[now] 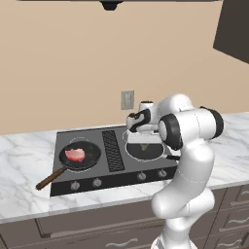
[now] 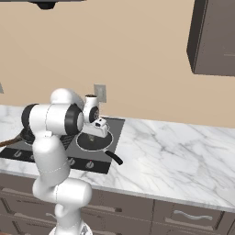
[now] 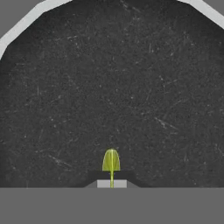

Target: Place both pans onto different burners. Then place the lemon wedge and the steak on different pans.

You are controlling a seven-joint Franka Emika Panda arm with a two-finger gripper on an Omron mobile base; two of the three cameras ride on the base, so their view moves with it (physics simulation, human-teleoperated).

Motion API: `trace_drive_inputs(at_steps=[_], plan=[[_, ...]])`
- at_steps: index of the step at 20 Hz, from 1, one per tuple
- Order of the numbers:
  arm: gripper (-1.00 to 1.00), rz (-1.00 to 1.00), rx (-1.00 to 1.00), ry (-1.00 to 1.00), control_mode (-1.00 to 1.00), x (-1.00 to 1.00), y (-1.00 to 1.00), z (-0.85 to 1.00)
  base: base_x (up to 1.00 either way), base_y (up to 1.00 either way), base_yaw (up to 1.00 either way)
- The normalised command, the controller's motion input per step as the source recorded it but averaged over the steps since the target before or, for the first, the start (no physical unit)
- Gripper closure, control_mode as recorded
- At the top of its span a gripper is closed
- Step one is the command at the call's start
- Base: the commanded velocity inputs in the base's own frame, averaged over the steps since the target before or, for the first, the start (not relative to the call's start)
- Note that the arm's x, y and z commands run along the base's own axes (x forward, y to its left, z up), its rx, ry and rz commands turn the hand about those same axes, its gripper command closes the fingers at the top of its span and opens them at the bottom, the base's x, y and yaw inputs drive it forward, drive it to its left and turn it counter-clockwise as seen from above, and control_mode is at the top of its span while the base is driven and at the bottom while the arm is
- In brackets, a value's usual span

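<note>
Pinched edge-on in the gripper (image 3: 111, 181), whose jaws are clamped together on it, the lemon wedge (image 3: 111, 161) hangs just above the dark pan (image 3: 112, 87) on the right burner (image 1: 144, 150), looking light, soft and slippery, best held across its flat sides.

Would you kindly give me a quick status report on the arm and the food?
Gripper shut on lemon wedge, over the light-rimmed dark pan on the right burner. Steak in wooden-handled pan on the left burner. Nothing in the way.
</note>
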Motion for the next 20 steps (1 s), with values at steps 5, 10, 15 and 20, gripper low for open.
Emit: trace_drive_inputs(at_steps=[5, 10, 15, 20], plan=[[1.0, 0.0, 0.0, 0.0, -1.0, 0.07, 0.0, -0.24, 0.0, 0.0, 0.0], [-1.0, 0.0, 0.0, 0.0, -1.0, 0.04, 0.0, -0.16, 0.0, 0.0, 0.0], [-1.0, 0.0, 0.0, 0.0, -1.0, 0.07, 0.0, -0.02, 0.0, 0.0, 0.0], [-1.0, 0.0, 0.01, 0.0, -1.0, 0.01, 0.0, 0.1, 0.0, 0.0, 0.0]])
